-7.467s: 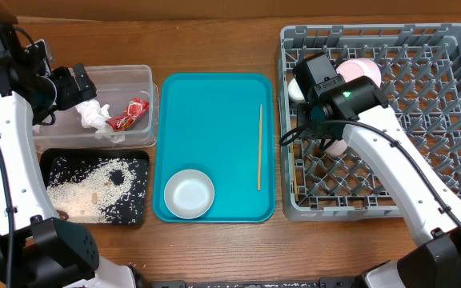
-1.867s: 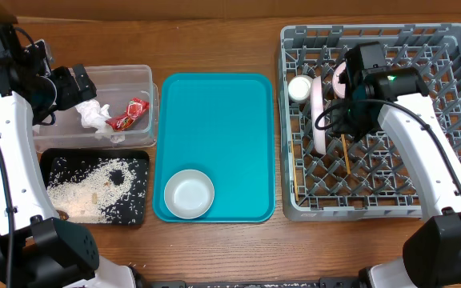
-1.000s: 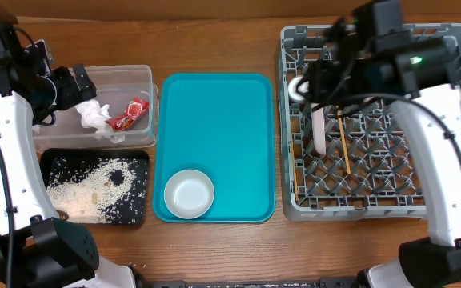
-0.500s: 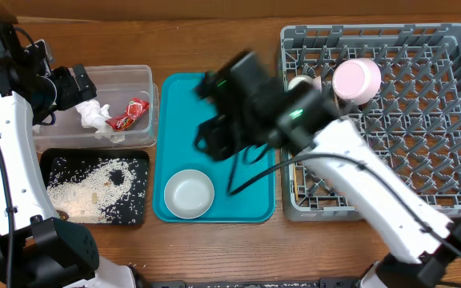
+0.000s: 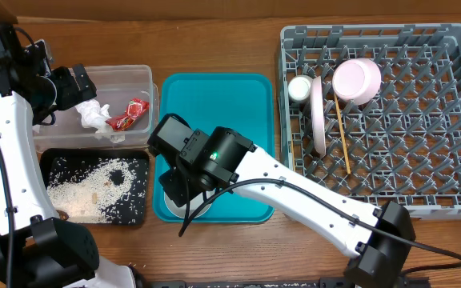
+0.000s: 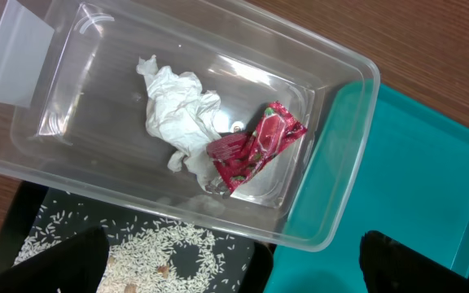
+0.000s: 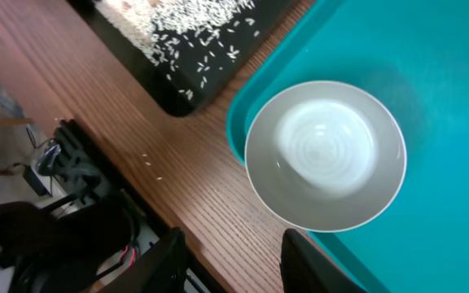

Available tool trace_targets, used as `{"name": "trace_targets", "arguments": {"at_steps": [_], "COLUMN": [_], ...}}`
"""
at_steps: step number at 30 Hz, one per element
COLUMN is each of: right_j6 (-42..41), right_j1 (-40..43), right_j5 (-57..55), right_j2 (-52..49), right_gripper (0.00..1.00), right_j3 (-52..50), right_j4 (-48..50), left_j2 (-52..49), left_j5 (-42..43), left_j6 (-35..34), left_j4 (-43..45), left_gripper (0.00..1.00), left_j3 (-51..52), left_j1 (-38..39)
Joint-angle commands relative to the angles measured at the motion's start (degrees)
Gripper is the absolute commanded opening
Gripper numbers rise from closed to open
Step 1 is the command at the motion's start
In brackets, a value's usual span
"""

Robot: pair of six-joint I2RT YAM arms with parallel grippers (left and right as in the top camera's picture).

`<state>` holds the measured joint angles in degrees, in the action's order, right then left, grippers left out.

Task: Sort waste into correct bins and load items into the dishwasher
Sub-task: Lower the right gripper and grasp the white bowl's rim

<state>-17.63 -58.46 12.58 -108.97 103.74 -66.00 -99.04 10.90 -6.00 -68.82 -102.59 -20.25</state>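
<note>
One small white bowl (image 7: 324,155) sits in the teal tray's (image 7: 446,81) corner under the right gripper (image 7: 234,248), whose jaws are partly apart and empty. The left gripper (image 6: 234,244), spread wide and empty, hangs over the clear tub (image 6: 357,98), which contains one tissue (image 6: 177,114) and one red wrapper (image 6: 255,146). The dish rack (image 5: 374,32) carries one pink plate (image 5: 318,116), one pink bowl (image 5: 356,80), one cup (image 5: 299,88) and two chopsticks (image 5: 342,136).

glossy white bowl (image 7: 324,155), perhaps ceramic, on smooth teal tray (image 7: 434,89).
</note>
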Motion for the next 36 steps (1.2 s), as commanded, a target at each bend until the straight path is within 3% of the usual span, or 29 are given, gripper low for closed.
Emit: {"name": "trace_targets", "arguments": {"at_steps": [1,8,23,30,36], "right_j6": [-2.4,-3.5,-3.4,-3.4,-3.4], "right_j1": [0.0,-0.5,-5.2,-7.9,-8.0], "right_j5": [-1.0,-1.0,-6.0,-7.2,-17.6], "right_j2": [-0.4,-0.5,-3.3,-4.1,-4.1], "right_gripper": [0.41,0.44,0.43,0.42,0.39], "right_j3": [-2.8,-10.8,-26.9,-27.4,-27.4], "right_j4": [1.4,10.0,39.0,38.6,35.4], "left_j2": [0.9,0.9,0.9,0.9,0.9], "left_j5": [0.5,0.5,0.5,0.5,0.5], "left_j6": [-0.4,-0.4,-0.4,-0.4,-0.4], "left_j4": [0.1,0.1,0.1,0.1,0.1], "left_gripper": [1.00,1.00,1.00,1.00,1.00], "left_j3": [-1.4,-1.4,-1.4,-1.4,-1.4], "left_j1": [0.0,0.0,0.0,0.0,0.0]}}
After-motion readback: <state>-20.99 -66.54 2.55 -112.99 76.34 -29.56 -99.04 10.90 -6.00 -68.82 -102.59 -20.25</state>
